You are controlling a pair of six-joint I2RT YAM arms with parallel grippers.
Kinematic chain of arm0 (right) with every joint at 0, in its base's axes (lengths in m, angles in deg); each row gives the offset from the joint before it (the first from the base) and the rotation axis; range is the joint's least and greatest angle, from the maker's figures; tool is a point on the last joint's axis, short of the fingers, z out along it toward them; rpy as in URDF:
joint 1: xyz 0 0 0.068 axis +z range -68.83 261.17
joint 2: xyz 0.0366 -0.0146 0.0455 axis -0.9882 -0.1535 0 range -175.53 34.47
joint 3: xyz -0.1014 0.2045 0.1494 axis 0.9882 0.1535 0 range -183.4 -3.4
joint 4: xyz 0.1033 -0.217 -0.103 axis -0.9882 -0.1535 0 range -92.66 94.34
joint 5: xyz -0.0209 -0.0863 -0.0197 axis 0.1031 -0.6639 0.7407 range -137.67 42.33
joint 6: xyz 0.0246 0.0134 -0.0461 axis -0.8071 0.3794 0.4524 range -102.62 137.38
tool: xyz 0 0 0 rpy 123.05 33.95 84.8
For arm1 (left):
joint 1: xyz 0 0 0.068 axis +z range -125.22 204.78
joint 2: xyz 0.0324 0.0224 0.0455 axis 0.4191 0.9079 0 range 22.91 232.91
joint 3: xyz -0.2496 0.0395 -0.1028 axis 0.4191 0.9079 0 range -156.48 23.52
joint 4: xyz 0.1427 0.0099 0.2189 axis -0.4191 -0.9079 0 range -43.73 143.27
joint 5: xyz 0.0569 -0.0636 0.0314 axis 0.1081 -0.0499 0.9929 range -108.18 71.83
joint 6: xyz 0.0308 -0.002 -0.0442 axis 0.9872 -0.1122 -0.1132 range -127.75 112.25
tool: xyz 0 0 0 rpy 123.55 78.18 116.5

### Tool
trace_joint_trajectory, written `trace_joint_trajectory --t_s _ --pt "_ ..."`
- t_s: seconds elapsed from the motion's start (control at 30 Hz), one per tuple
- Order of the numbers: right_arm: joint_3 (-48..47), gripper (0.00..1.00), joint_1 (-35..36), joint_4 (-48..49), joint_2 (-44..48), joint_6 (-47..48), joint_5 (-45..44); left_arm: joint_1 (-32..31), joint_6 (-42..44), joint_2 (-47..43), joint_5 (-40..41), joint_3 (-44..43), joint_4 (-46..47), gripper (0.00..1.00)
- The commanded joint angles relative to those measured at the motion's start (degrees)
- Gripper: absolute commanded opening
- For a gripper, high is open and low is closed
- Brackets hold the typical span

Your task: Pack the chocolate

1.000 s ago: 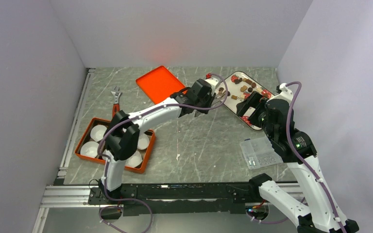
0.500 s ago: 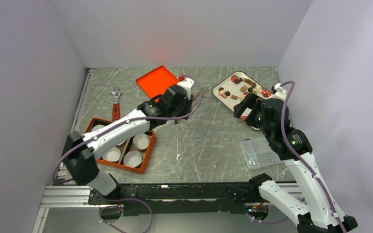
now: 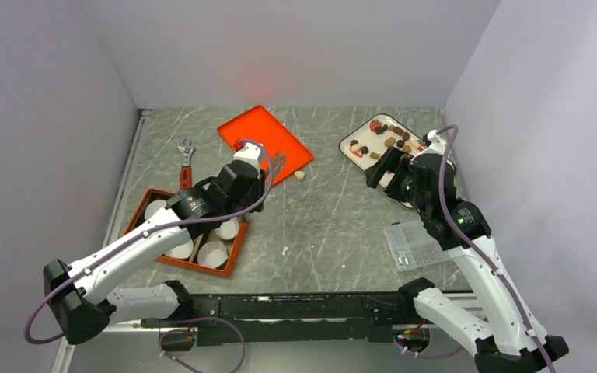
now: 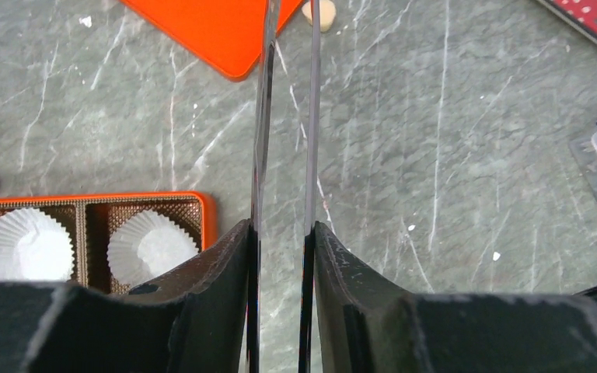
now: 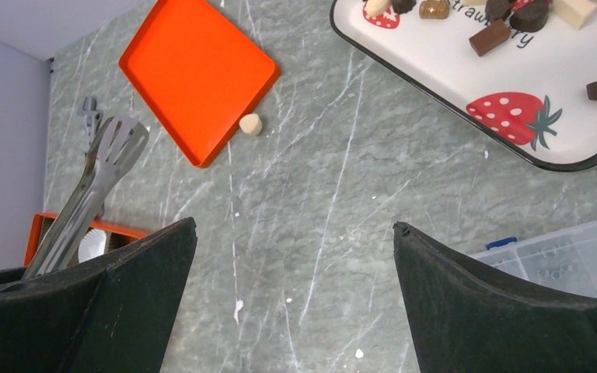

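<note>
Several small brown and tan chocolate pieces [image 3: 389, 142] lie on the white strawberry tray [image 3: 347, 148] at the back right, also in the right wrist view [image 5: 490, 37]. One tan piece [image 3: 300, 175] lies alone on the table beside the orange lid [image 3: 260, 140]; it also shows in both wrist views [image 4: 319, 13] [image 5: 250, 124]. My left gripper [image 3: 258, 172] is shut on metal tongs [image 4: 267, 116], whose tips [image 5: 120, 140] hover over the lid's near edge and look empty. My right gripper [image 5: 294, 225] is open and empty, above the table just left of the tray.
An orange box [image 3: 237, 247] with white paper cups [image 4: 149, 245] sits at the front left. A red-handled wrench [image 3: 186, 163] lies behind it. A clear plastic box [image 3: 416, 245] lies at the front right, under the right arm.
My left arm has swung back left from the tray with the tongs, to the orange lid. A tan piece now lies on the table by the lid. My right gripper shifted slightly.
</note>
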Motion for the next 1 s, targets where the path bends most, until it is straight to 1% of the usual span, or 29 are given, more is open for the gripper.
trace_joint_trajectory --t_s 0.0,0.17,0.3,0.47,0.67,0.97 --pt "1.1 1.00 0.0 4.3 -1.1 1.6 2.4 0.3 -2.0 -0.1 1.2 1.0 -0.4 0.39" --pt "1.2 1.00 0.1 4.0 -2.3 2.1 1.9 0.2 1.8 5.8 -3.9 -1.4 2.9 0.46" --pt "1.4 1.00 0.0 3.6 -2.6 2.5 1.1 0.2 3.5 11.2 -4.9 -4.0 3.3 0.48" --pt "0.4 1.00 0.0 2.2 -2.2 2.7 -0.5 0.2 6.6 16.6 -8.6 -6.9 8.7 0.50" --pt "-2.1 1.00 0.0 -0.4 -1.4 2.8 -3.3 0.2 10.7 27.0 -11.7 -17.1 12.7 0.50" --pt "-5.3 1.00 -0.1 -3.7 1.8 1.1 -8.8 0.1 17.6 44.7 -16.5 -38.4 12.1 0.50"
